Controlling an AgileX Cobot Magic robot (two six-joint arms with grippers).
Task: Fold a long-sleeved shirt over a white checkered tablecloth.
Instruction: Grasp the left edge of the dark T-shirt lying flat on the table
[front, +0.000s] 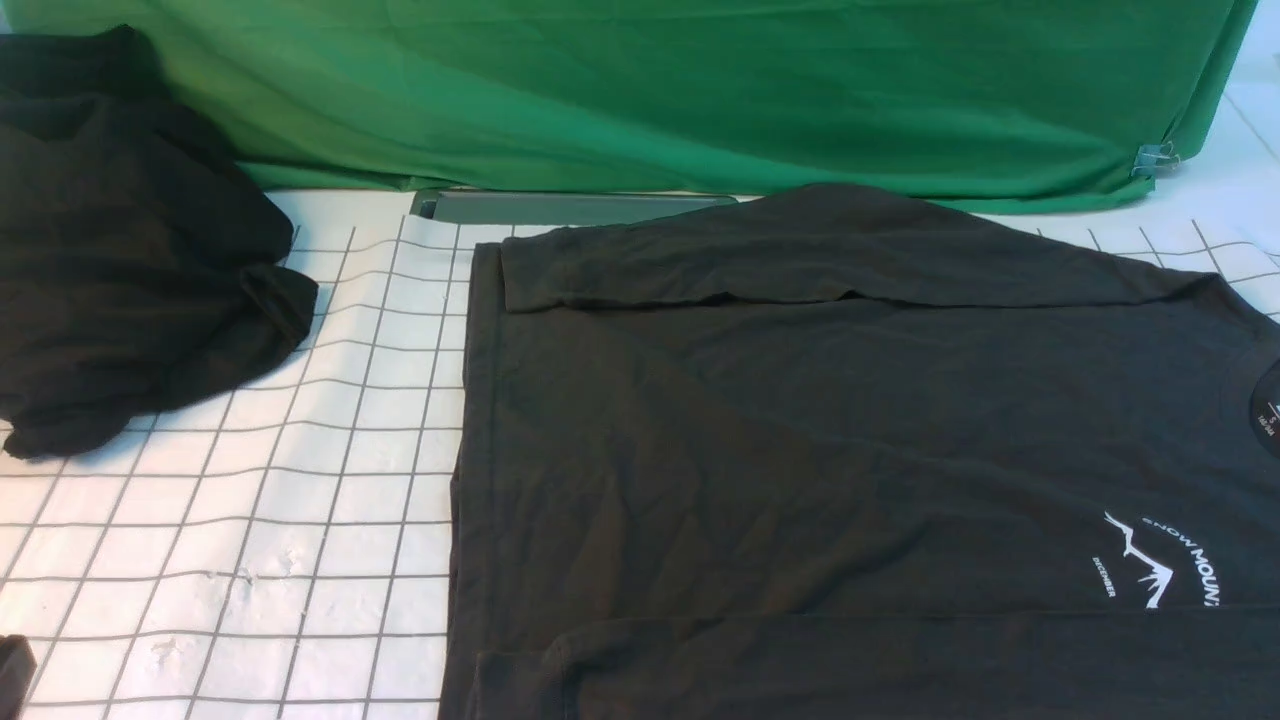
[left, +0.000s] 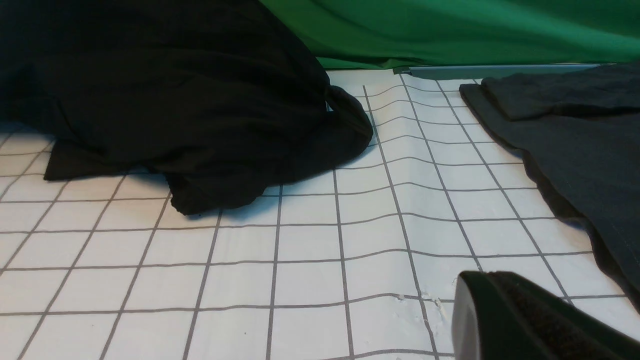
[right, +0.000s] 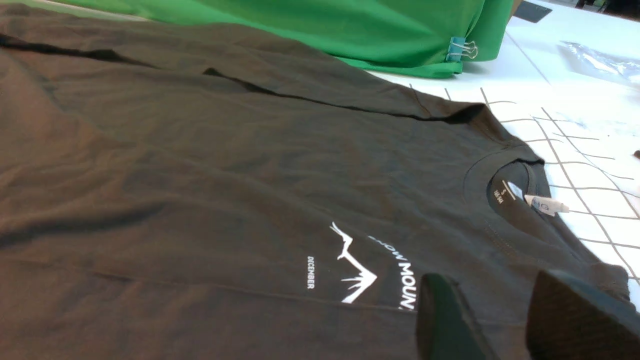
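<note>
Long-sleeved shirt (front: 800, 440) lies flat on the right part of the white checkered tablecloth (front: 320, 500), collar to the right, one sleeve laid across the body along the far edge and one along the near edge. Far left: black fabric heap (front: 130, 260) on the cloth. Left gripper (left: 500, 315), jaws closed and empty, well above bare tablecloth between heap and shirt hem, touching neither. Green cloth (front: 700, 90) hangs behind. Right: white mountain logo (front: 1150, 565), round neck label (front: 1268, 410). Right gripper (right: 500, 325), jaws partly apart, nothing between them, well above the shirt; no contact with the fabric.
</note>
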